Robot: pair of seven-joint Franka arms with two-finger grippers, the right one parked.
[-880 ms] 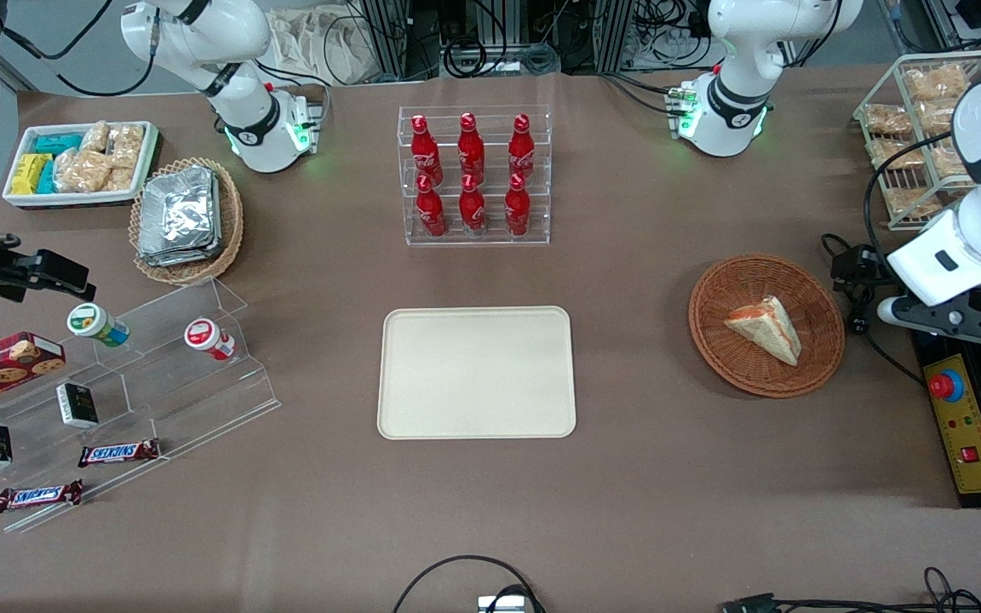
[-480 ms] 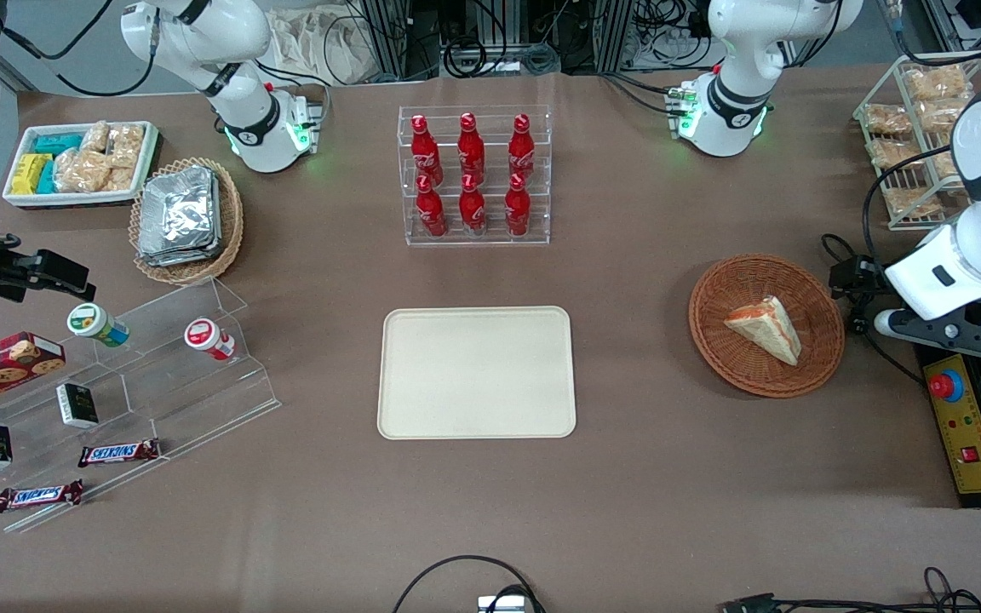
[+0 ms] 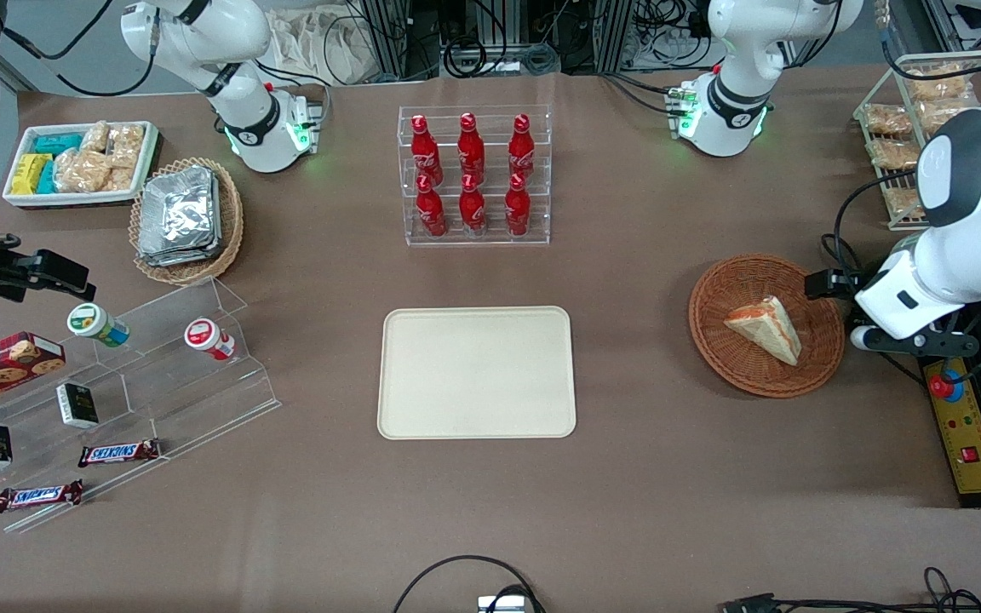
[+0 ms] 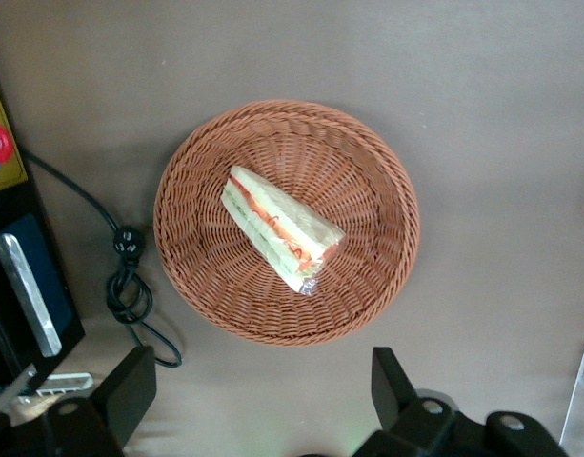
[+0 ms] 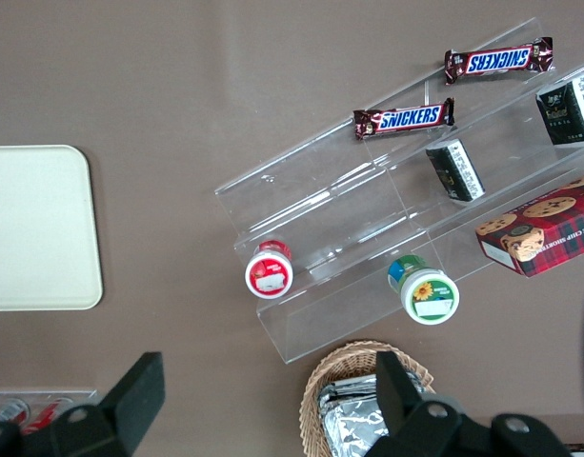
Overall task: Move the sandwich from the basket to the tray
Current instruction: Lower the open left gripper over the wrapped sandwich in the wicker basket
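The brown worktop (image 3: 644, 477) carries everything. The cream tray (image 3: 477, 373) lies flat near its middle, its long sides running across the front view, nearer the front camera than the clear rack (image 3: 474, 177) of red bottles. The round reddish-brown basket (image 3: 766, 325) sits well apart from the tray, toward the working arm's end of the worktop.

The claw (image 4: 263, 386) hangs above the worktop just beside the basket's rim, on the side toward the working arm's end. Its two dark fingers (image 4: 130, 392) stand wide apart, open, gripping nothing.

The sandwich (image 3: 765, 328) lies in the basket, near its middle, resting on one flat side. Its long axis runs diagonally: in the front view the narrow tip points toward the front camera and the working arm's end, and the broader end points toward the tray and the bottles. In the wrist view its cut edge (image 4: 275, 227) shows red and green layers.
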